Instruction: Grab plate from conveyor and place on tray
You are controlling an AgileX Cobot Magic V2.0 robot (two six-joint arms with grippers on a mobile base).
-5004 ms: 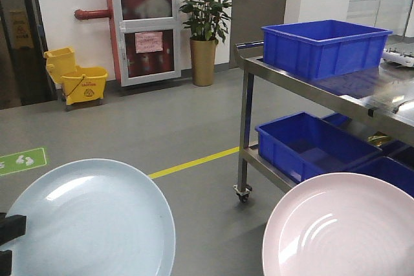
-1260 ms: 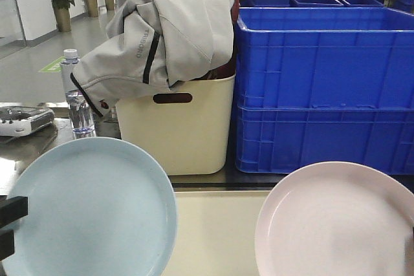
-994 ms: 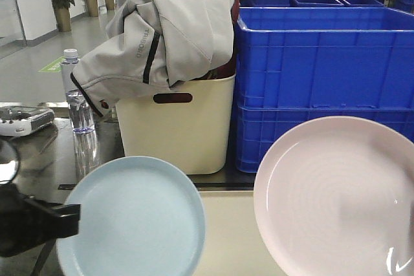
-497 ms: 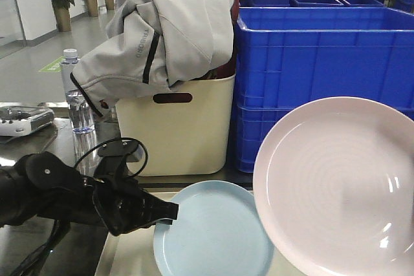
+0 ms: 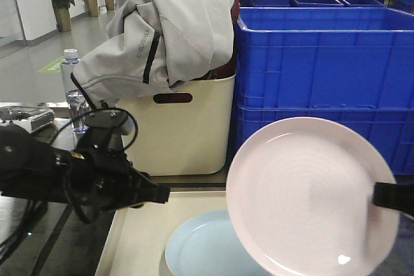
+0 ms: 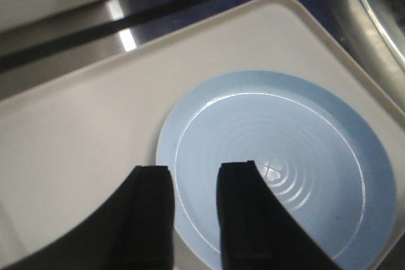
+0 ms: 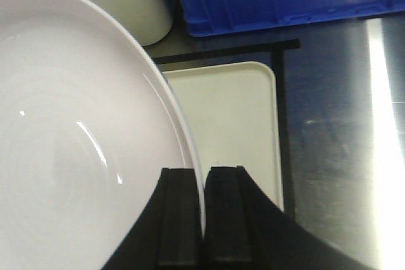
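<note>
Blue plate (image 6: 278,169): lying flat on the cream tray (image 6: 76,143), about in the middle of it, nothing gripping it.
Left end effector (image 6: 190,175): fingers (image 6: 149,219) apart with an empty gap; from the wrist view the plate sits at about 1 o'clock from the tips, its near-left rim running under them. Can't tell if they touch the rim or hang just above it.
Pink plate (image 5: 310,195): up off the tray, tilted with its face toward the front camera, overlapping the blue one at roughly 1 o'clock.
Right end effector (image 7: 202,216): fingers squeezed together on the pink plate's rim, pinching the edge between the two pads (image 7: 224,219); in the front view it's at the plate's 3 o'clock edge.
Front view: the black left arm (image 5: 71,172) reaching in from 9 o'clock, the tall cream bin (image 5: 178,130) with a grey jacket (image 5: 162,27) stuffed in it, the stacked blue crates (image 5: 323,75), and a water bottle (image 5: 74,95) at the left.
Left wrist only: the ring pattern and small clover mark in the middle of the blue plate, plus bare tray to the plate's left.
Right wrist: the far right corner of the tray, uncovered, and the shiny steel tabletop (image 7: 342,131) beside it.
</note>
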